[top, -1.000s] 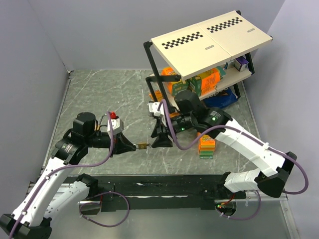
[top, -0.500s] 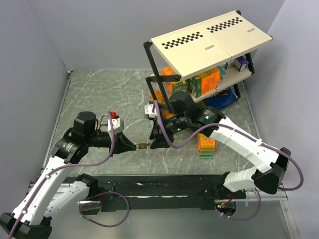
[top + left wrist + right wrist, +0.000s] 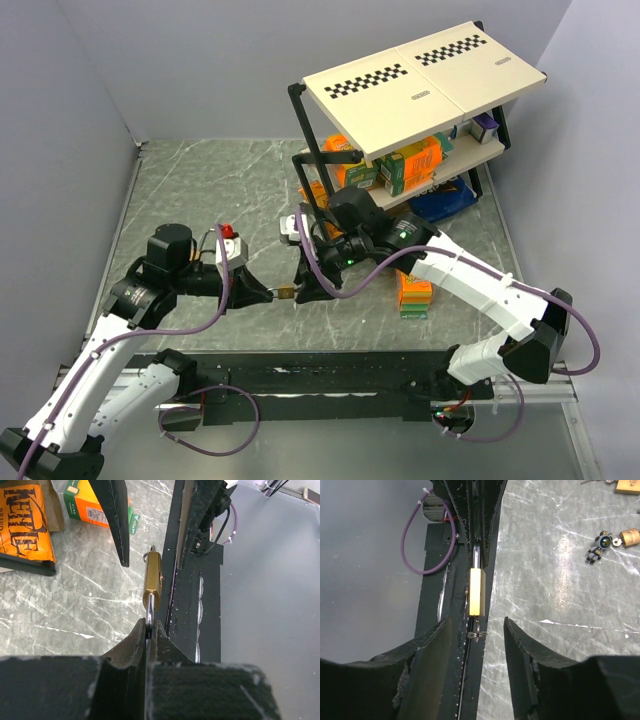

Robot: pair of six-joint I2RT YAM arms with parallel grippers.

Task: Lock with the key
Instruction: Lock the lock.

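Note:
A small brass padlock (image 3: 287, 292) hangs in the air near the table's front edge. My left gripper (image 3: 268, 294) is shut on its steel shackle (image 3: 149, 614). The lock body (image 3: 153, 577) points away from the left fingers. A key with a wire ring (image 3: 478, 630) sticks out of the lock's far end (image 3: 477, 592). My right gripper (image 3: 478, 623) is open, one finger on each side of the key ring, touching neither it nor the lock. In the top view the right gripper (image 3: 303, 290) sits just right of the lock.
A black rack (image 3: 420, 90) with a checker-marked top holds orange and green boxes at the back right. An orange box (image 3: 415, 290) lies beside the right arm. Two more padlocks (image 3: 630, 536) and a keychain (image 3: 597, 547) lie on the marble table.
The right arm has sunk a little, keeping its open fingers at the key end of the padlock. The left gripper and the lock have stayed put.

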